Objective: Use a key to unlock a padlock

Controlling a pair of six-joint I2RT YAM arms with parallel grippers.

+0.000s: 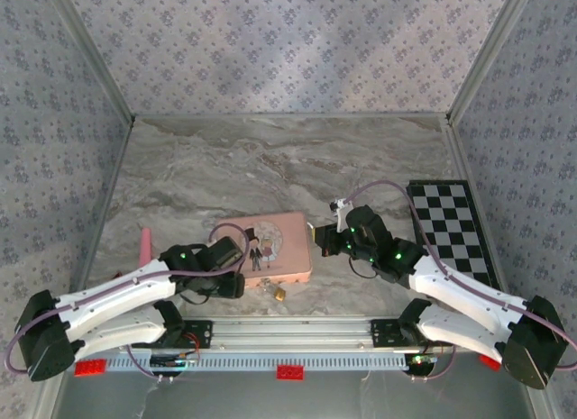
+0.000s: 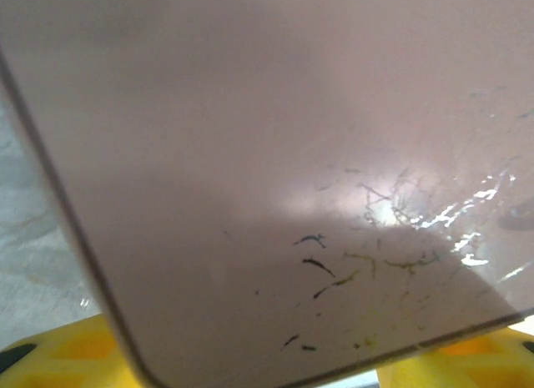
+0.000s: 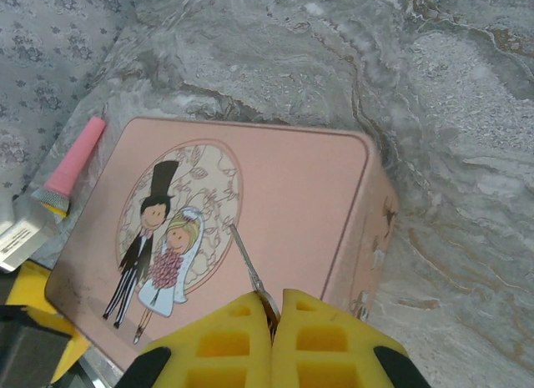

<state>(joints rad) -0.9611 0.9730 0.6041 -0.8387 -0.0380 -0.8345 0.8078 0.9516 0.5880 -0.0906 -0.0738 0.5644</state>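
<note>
- Tin (image 1: 281, 246): my left gripper (image 1: 236, 278) sits at its left edge, fingers (image 2: 50, 359) either side of it; clamped or loose, I cannot tell.
- Right gripper (image 3: 275, 309): clenched on the key (image 3: 248, 264), poised over the tin.
- Padlock (image 1: 279, 294): lies just in front of the tin, untouched; inserting and turning remain, I judge.

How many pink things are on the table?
2. The pink tin sits in the middle, near the front. The pink stick lies to the left of the tin, close to the wall. Smaller pink things could be hidden.
</note>
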